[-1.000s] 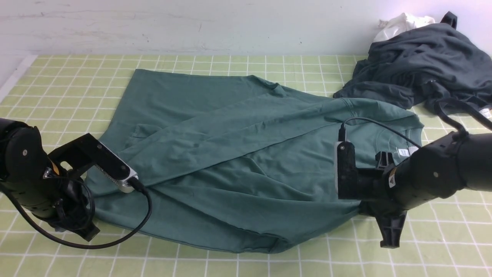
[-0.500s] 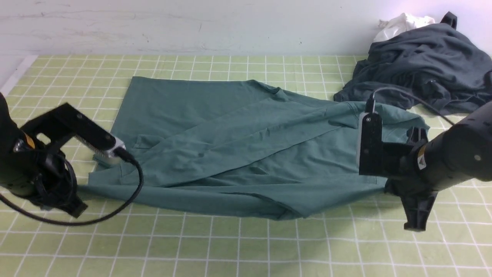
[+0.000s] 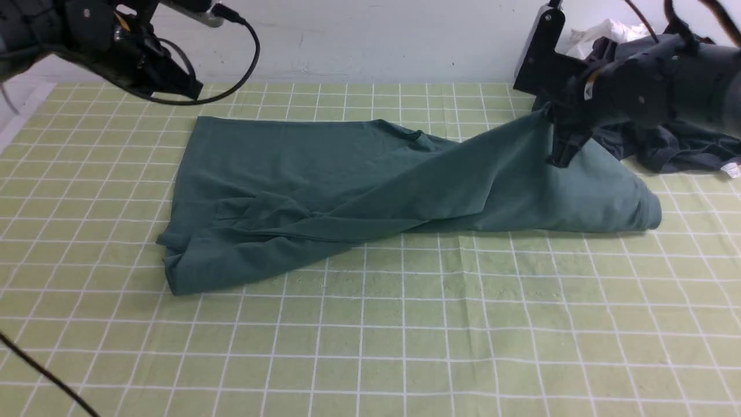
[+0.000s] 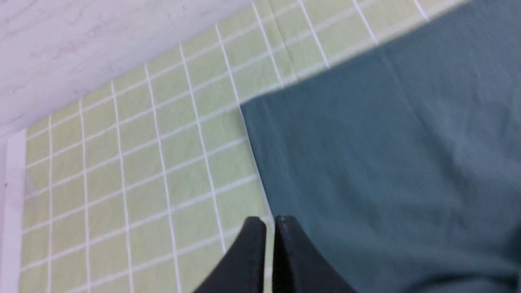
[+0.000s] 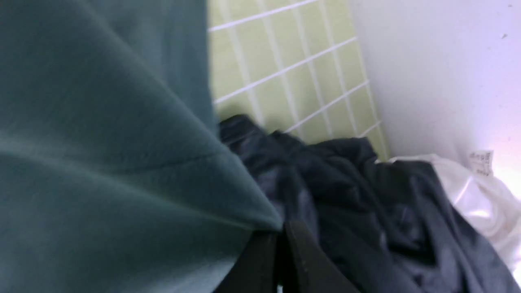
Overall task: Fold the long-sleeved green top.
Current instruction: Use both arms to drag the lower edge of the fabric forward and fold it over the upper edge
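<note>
The green long-sleeved top (image 3: pixel 324 174) lies across the middle of the checked table, bunched at its near left corner. My right gripper (image 3: pixel 560 153) hangs above the top's right end, shut on a fold of it, and the cloth rises in a tent up to the jaws. In the right wrist view the green top (image 5: pixel 101 142) is pinched at my right gripper (image 5: pixel 281 232). My left gripper (image 3: pixel 188 90) is raised at the far left near the wall. In the left wrist view that left gripper (image 4: pixel 269 221) is shut on nothing, above the top's (image 4: pixel 386 162) far left corner.
A dark charcoal-grey garment (image 3: pixel 683 147) is heaped at the far right, just behind my right arm, with a white plastic bag behind it against the wall. The green checked tablecloth (image 3: pixel 370 347) spreads toward the near edge. A black cable crosses the near left corner.
Both arms rose and swung to the far side. The right one carried the top's near edge up and back. The left one let go, and that corner dropped in a bunch.
</note>
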Motion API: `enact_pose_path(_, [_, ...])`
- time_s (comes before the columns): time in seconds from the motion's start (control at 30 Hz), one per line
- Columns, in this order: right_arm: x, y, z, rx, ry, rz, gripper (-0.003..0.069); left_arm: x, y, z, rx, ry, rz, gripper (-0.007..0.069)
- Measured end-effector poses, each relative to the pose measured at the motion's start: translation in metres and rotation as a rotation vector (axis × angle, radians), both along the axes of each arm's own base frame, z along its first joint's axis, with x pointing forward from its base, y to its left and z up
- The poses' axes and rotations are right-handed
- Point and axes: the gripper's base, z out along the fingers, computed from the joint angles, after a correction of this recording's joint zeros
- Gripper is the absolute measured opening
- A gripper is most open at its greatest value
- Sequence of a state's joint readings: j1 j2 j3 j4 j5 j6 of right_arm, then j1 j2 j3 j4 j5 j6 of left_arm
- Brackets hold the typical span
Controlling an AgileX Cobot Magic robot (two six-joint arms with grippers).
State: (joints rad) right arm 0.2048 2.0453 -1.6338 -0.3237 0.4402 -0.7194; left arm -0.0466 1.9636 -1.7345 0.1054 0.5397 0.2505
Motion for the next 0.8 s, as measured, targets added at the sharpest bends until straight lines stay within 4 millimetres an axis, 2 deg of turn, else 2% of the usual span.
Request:
enact_pose_path(0.03, [0.016,-0.003,-0.008,0.026,0.010,-0.039,-0.0003,0.020,-0.001,-0.015,-0.023,0.022,0.021,0.0017])
enact_pose_path(0.13, [0.029,-0.009,-0.022,0.046,0.087,-0.106,-0.0003,0.033,-0.002,-0.034,-0.056,0.159,0.052,0.0017])
enact_pose_path(0.27, [0.024,-0.014,-0.030,0.033,0.204,-0.159,-0.0003,0.019,-0.007,-0.065,-0.130,0.510,0.039,0.0024])
enact_pose_path(0.33, [0.022,-0.015,-0.031,0.027,0.240,-0.173,-0.0003,0.010,-0.014,-0.085,-0.184,0.680,-0.019,0.0059])
enact_pose_path(0.4, [0.021,-0.015,-0.032,0.025,0.252,-0.177,-0.0003,0.008,-0.017,-0.096,-0.207,0.728,-0.045,0.0099])
enact_pose_path(0.5, [0.021,-0.015,-0.032,0.028,0.258,-0.175,-0.0003,0.008,-0.020,-0.113,-0.241,0.777,-0.057,0.0214])
enact_pose_path(0.53, [0.021,-0.014,-0.032,0.036,0.260,-0.176,-0.0003,0.009,-0.021,-0.118,-0.248,0.787,-0.057,0.0281])
enact_pose_path(0.57, [0.021,-0.014,-0.032,0.036,0.260,-0.176,-0.0003,0.009,-0.021,-0.118,-0.249,0.788,-0.056,0.0290])
enact_pose_path(0.6, [0.020,-0.013,-0.032,0.057,0.266,-0.180,-0.0003,0.009,-0.021,-0.124,-0.256,0.800,-0.050,0.0359])
enact_pose_path(0.67, [0.020,-0.012,-0.032,0.075,0.270,-0.182,-0.0003,0.010,-0.022,-0.127,-0.262,0.808,-0.049,0.0415])
enact_pose_path(0.73, [0.020,-0.011,-0.033,0.089,0.274,-0.185,-0.0003,0.010,-0.023,-0.131,-0.274,0.816,-0.050,0.0438])
enact_pose_path(0.8, [0.020,-0.011,-0.033,0.094,0.275,-0.185,-0.0003,0.010,-0.023,-0.132,-0.282,0.819,-0.054,0.0414])
